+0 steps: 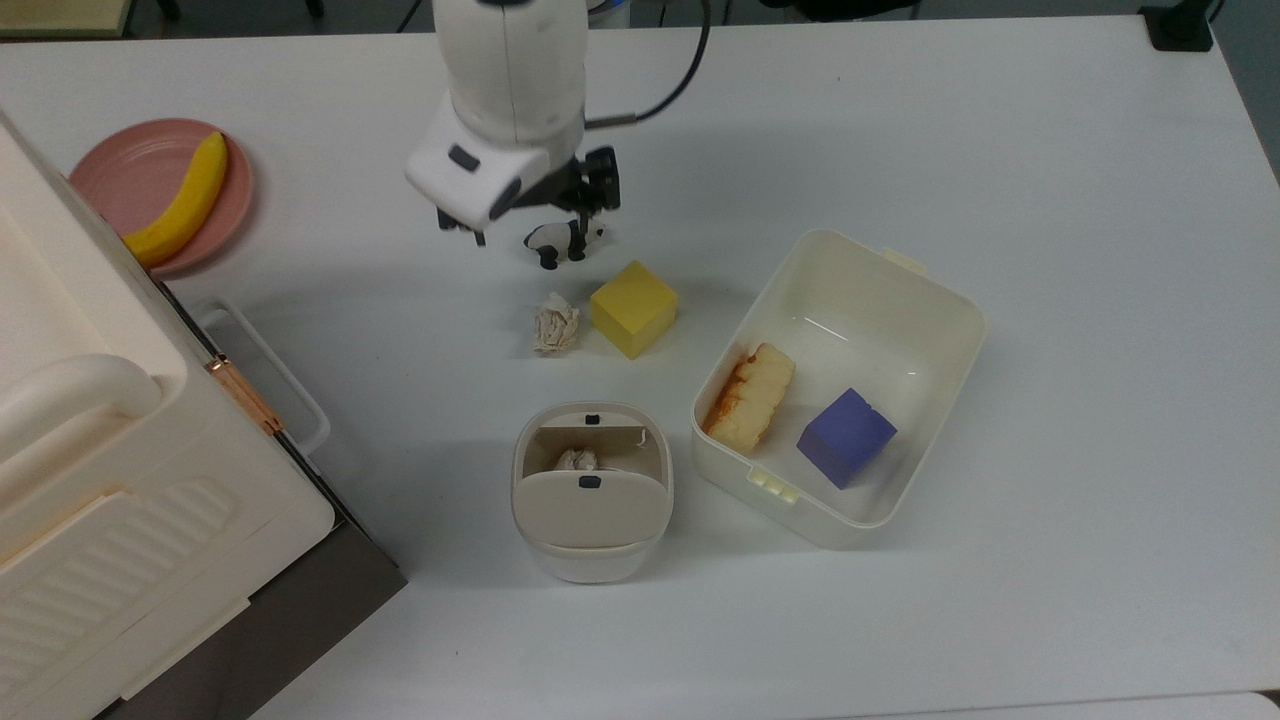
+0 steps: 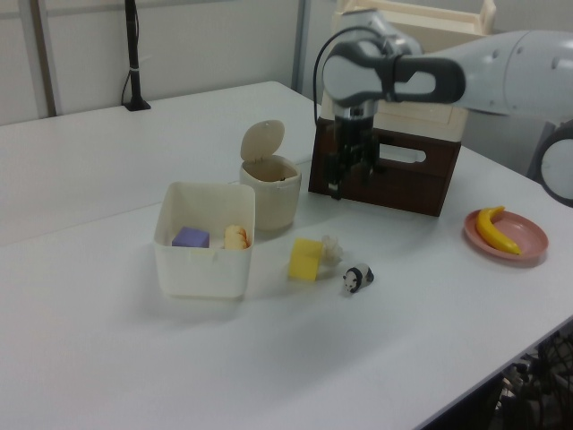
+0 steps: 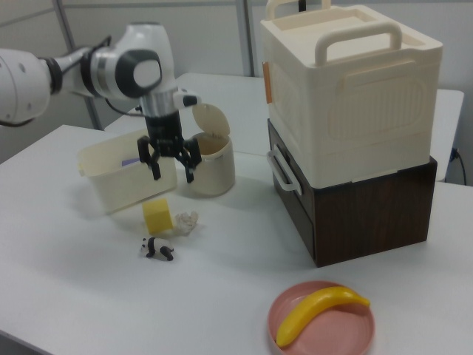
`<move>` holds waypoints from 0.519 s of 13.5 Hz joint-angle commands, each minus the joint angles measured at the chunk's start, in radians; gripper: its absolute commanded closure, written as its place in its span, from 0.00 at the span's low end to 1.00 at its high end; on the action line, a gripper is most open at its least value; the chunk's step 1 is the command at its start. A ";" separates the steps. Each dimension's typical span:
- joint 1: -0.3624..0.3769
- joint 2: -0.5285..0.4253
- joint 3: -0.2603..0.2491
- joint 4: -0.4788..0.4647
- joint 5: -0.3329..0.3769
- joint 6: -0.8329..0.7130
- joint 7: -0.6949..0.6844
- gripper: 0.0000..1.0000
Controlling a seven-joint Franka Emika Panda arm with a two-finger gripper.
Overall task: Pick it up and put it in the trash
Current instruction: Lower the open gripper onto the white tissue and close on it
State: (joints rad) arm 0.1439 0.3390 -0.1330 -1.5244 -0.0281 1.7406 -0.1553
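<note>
Paper ball (image 1: 556, 325) lies on the tabletop (image 1: 1000, 150), crumpled and off-white, just beside the yellow cube (image 1: 634, 308) on the top view's left. It has no evident long axis, so approach angle is not constrained by its shape. The panda figurine (image 1: 564, 241) stands near it, toward the top view's upper edge.

The trash bin (image 1: 592, 492) sits on the opposite side of the ball from the panda, its flap lid tipped open, with some crumpled material visible inside. The larger tub (image 1: 838, 385), holding a bread piece (image 1: 750, 397) and a purple cube (image 1: 846, 437), stands beside the bin on the top view's right.

The gripper (image 3: 169, 163) hangs above the tabletop with its fingers spread apart and nothing between them. In the top view it sits over the panda's position, so the ball lies toward the bin from it and slightly to the top view's right.

Assessment: the grasp has not begun. The coming move calls for travel toward the bin side, then descent. The cube's closeness leaves little room for the finger on that side.
</note>
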 commanded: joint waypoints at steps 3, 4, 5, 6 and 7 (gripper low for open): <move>0.028 0.035 -0.007 -0.112 -0.065 0.166 -0.012 0.17; 0.028 0.037 -0.005 -0.147 -0.076 0.210 -0.012 0.19; 0.029 0.049 -0.007 -0.160 -0.082 0.232 -0.012 0.27; 0.029 0.057 -0.005 -0.158 -0.082 0.234 -0.012 0.33; 0.029 0.063 -0.007 -0.158 -0.084 0.234 -0.012 0.38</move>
State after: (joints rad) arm 0.1609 0.4118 -0.1318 -1.6382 -0.0921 1.9357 -0.1553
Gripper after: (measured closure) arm 0.269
